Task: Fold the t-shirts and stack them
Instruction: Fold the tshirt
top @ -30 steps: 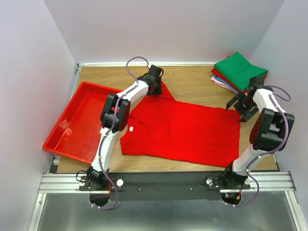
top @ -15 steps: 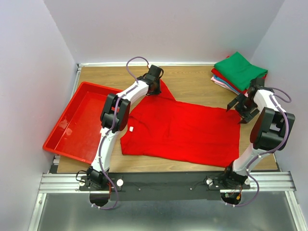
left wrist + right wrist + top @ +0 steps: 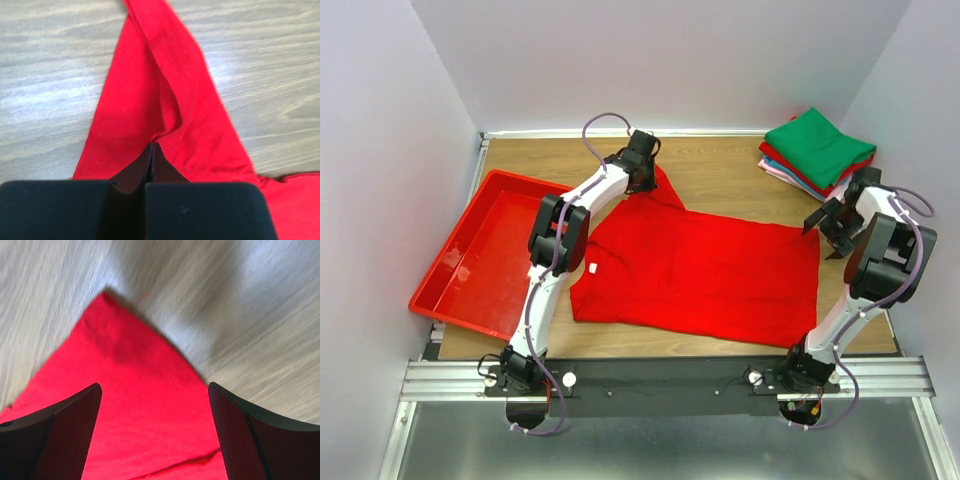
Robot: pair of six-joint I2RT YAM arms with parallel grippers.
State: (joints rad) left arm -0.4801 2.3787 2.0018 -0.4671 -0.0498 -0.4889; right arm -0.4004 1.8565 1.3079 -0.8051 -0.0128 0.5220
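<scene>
Overhead, I find the red t-shirt spread flat between the arms, its long axis running left to right, and the folded stack at far right. Left wrist: the left gripper pinches the far sleeve. Right wrist: the right gripper is spread, framing the far-right corner.

The left arm stretches far forward, wrist tipped down, its jaws pinched shut on a ridge of the red t-shirt caught between their tips. The right arm is folded at the elbow, its jaws spread wide apart, gripping nothing.
</scene>
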